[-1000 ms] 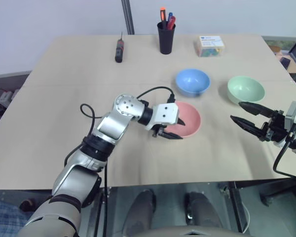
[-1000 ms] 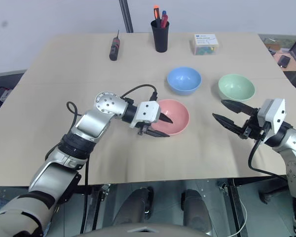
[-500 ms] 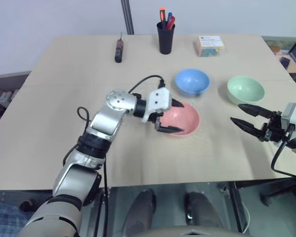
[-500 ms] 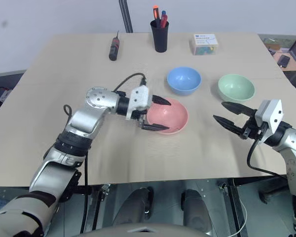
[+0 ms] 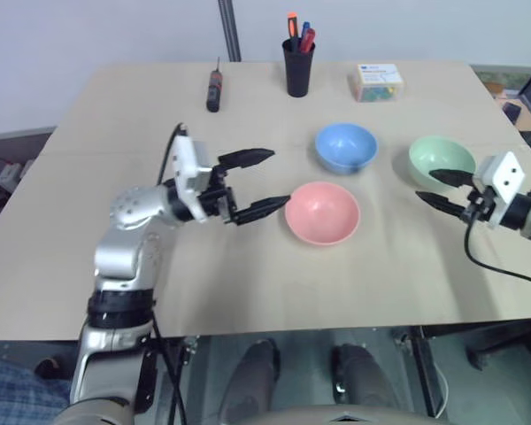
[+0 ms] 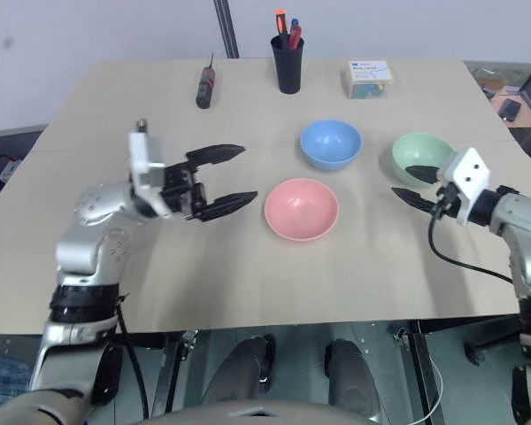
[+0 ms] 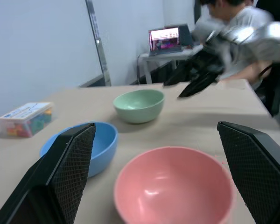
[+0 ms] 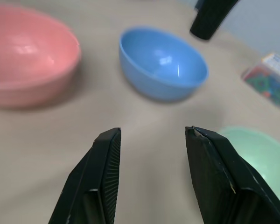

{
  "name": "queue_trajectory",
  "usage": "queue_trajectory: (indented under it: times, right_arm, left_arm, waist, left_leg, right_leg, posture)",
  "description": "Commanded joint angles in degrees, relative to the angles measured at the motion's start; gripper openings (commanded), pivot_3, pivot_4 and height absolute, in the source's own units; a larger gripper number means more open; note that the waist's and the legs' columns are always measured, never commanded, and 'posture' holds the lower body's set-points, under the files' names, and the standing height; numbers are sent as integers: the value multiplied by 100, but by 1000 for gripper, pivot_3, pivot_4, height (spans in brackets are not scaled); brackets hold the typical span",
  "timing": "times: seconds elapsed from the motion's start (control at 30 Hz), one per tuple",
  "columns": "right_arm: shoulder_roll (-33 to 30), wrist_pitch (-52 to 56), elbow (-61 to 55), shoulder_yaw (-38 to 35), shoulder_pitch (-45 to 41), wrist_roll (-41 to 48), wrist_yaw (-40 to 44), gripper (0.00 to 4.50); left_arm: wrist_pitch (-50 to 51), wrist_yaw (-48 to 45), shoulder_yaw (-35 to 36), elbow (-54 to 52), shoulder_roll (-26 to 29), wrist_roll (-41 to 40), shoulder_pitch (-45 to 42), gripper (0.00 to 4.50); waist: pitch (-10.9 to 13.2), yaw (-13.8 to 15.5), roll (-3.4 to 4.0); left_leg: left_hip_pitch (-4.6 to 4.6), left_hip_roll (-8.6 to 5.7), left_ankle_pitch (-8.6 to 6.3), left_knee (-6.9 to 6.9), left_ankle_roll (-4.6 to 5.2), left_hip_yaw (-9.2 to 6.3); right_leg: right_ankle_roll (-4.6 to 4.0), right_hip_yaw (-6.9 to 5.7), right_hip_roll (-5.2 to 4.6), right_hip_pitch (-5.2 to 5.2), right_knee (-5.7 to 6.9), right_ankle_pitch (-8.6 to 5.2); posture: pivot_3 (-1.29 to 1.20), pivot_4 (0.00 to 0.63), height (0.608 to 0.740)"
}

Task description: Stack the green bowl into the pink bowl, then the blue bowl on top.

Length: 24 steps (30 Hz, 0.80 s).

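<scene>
Right gripper [image 5: 436, 189] hangs low over the table [image 5: 115, 115] with its two black fingers parted and nothing between them, one fingertip over the near rim of the green bowl [image 5: 442, 160], the other just short of it above the bare tabletop. Off to its side, well apart, sits the pink bowl [image 5: 322, 212], upright and empty, and beyond that the blue bowl [image 5: 345, 145], also upright and empty, so nothing is stacked yet. Left gripper [image 5: 252, 182] is up off the table to the left of the pink bowl, jaws spread wide and empty, pointing across toward it. Now, that green bowl looks like thin, smooth plastic: light, stiff enough to keep its shape, but slick and rounded, so I'd say a pinch on the curved outside wall would likely slide off. The rim is the place, one finger inside and one outside on the near edge. Being so light, it could skate away or tip if a fingertip nudges it before the jaws close. Back of the table: a screwdriver [image 5: 214, 88], a black pen cup [image 5: 298, 69] and a small clear box [image 5: 378, 81], all out of the way.
</scene>
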Motion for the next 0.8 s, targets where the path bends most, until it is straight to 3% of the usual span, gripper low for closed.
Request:
queue_trajectory:
  times: [0.03,0.3,0.57,0.63,0.8]
  right_arm:
    - [-10,-445,973,272,-799,-530,-146,2299]
    - [192,-1444,3354,1051,-2305,-1616,-305,2299]
    - [485,-1744,4723,1492,-3026,-2210,-350,2299]
    - [527,-1837,4891,1535,-3105,-2306,-399,1894]
    - [581,-1985,5040,1491,-3189,-2343,-391,42]
  left_arm:
    - [49,412,438,-543,11,-446,161,4425]
    - [19,595,683,-779,188,-626,876,4425]
    - [-135,633,698,-739,248,-637,1222,4425]
    - [-162,602,696,-705,258,-633,1271,4500]
    - [-170,550,694,-670,312,-642,1315,4500]
  waist:
    - [0,-8,0]
    - [1,-30,2]
    - [1,-29,2]
    - [1,-40,2]
    - [1,-90,2]
  left_leg:
    - [1,0,0,0,0,-1]
    - [3,0,0,-4,0,9]
    - [1,0,0,-5,0,7]
    - [3,0,0,-5,0,10]
    - [4,0,0,-7,0,9]
  right_leg:
    - [0,-1,0,0,0,0]
    - [-2,8,1,-2,-3,1]
    - [-3,8,1,-3,-5,1]
    - [-3,11,1,-3,-5,1]
    - [-3,10,2,-3,-4,1]
  posture:
    - [0,150,740]
    - [0,150,740]
    - [0,150,740]
    - [0,150,740]
    - [0,150,740]
